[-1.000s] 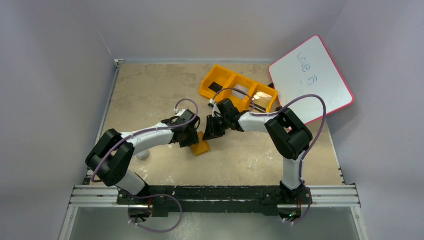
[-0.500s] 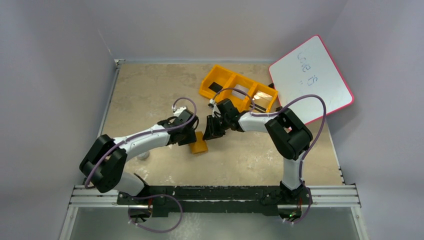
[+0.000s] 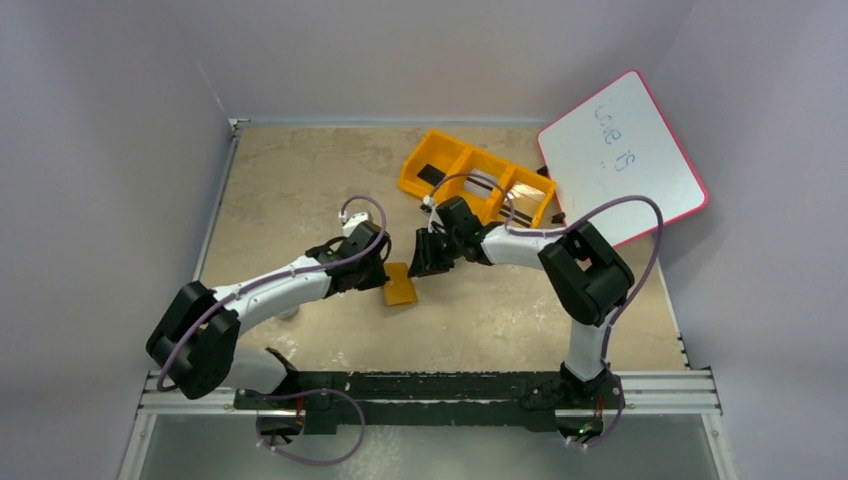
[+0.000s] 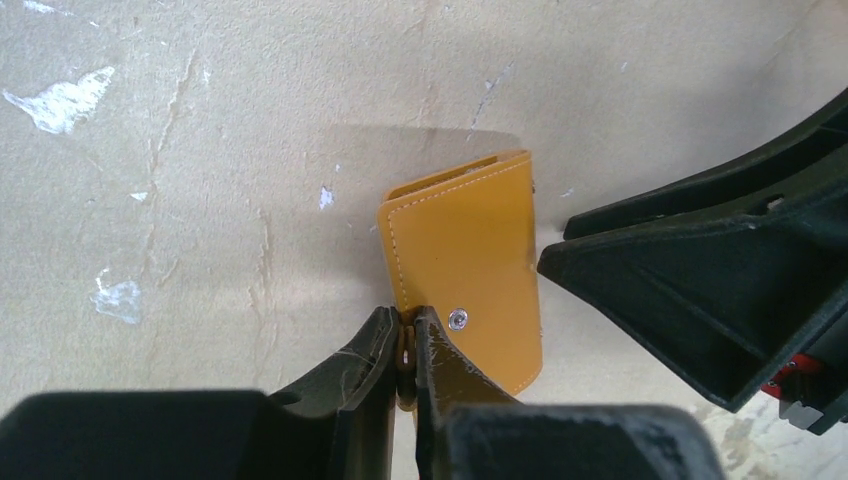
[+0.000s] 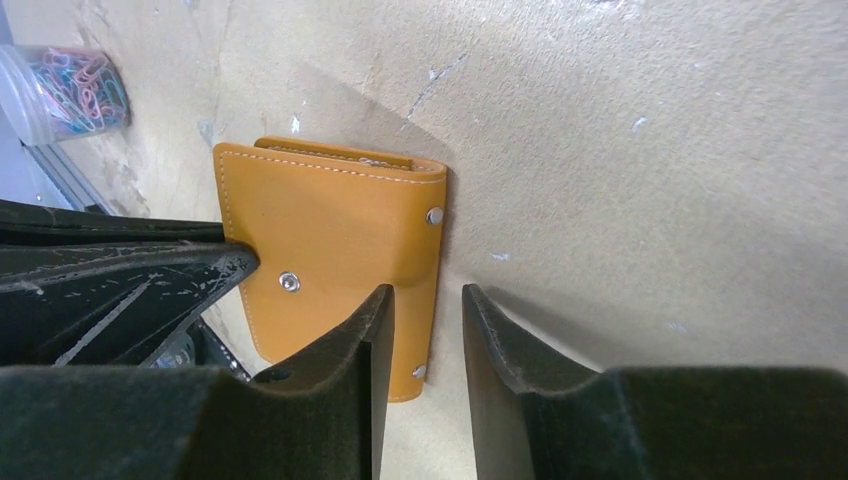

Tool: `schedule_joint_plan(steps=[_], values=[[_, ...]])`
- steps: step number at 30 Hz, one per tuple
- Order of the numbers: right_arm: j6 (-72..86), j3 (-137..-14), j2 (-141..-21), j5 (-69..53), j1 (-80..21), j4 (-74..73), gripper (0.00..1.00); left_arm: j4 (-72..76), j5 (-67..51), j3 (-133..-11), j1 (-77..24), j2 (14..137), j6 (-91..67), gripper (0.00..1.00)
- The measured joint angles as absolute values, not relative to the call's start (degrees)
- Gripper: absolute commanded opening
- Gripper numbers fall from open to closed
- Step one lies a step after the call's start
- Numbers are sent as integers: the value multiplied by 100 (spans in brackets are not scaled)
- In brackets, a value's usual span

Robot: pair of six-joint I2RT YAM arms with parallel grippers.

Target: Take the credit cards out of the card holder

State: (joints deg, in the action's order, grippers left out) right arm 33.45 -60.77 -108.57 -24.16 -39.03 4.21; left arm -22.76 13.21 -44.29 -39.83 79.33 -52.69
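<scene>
Tan leather card holder (image 3: 400, 285) was closed, its long axis running near to far; left gripper (image 4: 405, 338) pinched its edge, right gripper (image 5: 428, 302) straddled another edge, jaws parted.

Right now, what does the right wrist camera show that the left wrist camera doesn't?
Only the right wrist view shows a clear tub of coloured paper clips, two small rivets along one side of the wallet, and the right gripper with its jaws apart at that side. Both wrist views show the left gripper pinched shut on the wallet's edge, and white chips in the table. Both show the tan wallet folded shut, its stud, and no cards.
</scene>
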Motion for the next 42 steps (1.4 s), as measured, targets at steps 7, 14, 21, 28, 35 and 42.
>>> schedule_joint_plan(steps=[7, 14, 21, 28, 35, 42], values=[[3249, -5953, -9998, -1688, -3903, 351, 55, -2095, 1256, -4228, -3983, 7671, -5214, 22], [3048, -6276, -9415, -390, -3811, 172, 92, -2073, 1264, -4174, -3983, 7647, -5179, 28], [3022, -7190, -9686, 493, -3214, -252, 100, -2211, 1385, -4174, -3983, 7647, -5140, 48], [3004, -8228, -10617, 495, -2663, -548, 96, -2327, 1396, -4176, -3983, 7647, -5120, 54], [2797, -9325, -11570, 141, -2510, -1000, 94, -2506, 1455, -4178, -3983, 7647, -5068, 56], [2705, -9754, -12062, -82, -2510, -1306, 92, -2515, 1461, -4178, -3983, 7535, -4993, 56]])
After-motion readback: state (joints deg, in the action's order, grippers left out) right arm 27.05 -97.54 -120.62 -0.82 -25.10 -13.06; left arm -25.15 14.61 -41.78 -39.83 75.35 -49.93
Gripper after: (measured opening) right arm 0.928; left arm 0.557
